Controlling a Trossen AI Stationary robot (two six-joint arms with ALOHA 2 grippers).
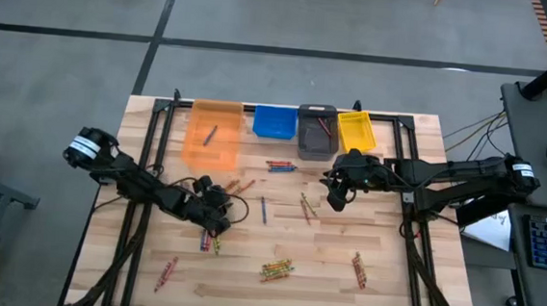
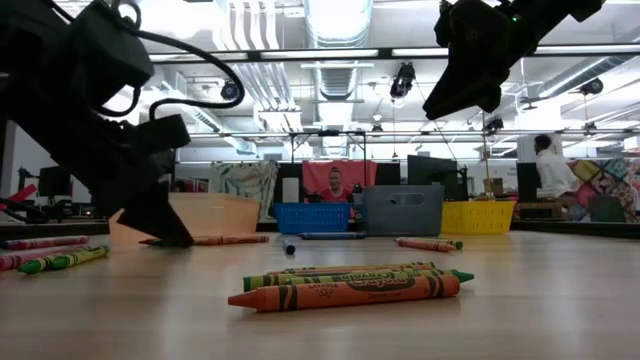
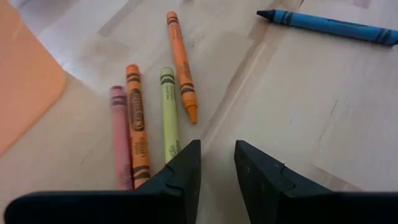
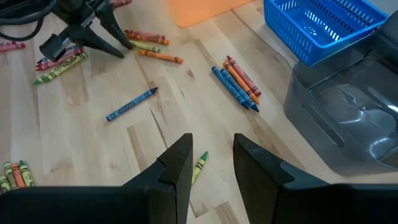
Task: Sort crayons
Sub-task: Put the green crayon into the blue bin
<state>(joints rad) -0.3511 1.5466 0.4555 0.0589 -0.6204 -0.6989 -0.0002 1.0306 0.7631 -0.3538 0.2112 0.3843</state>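
Crayons [image 1: 276, 267] lie scattered all over the desk [image 1: 379, 295]. Left claw [image 1: 214, 205] sits low beside a few, slightly open, empty. Right claw [image 1: 334, 198] hovers near the bins [image 1: 316, 129], also parted, holding nothing.

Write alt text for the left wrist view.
The left gripper hovers with its two dark fingers slightly apart and empty above a light wooden table. Just ahead lie four thin wax crayons, one pink, two orange and one yellow-green. A blue crayon lies farther off, and an orange plastic bin edges the frame.
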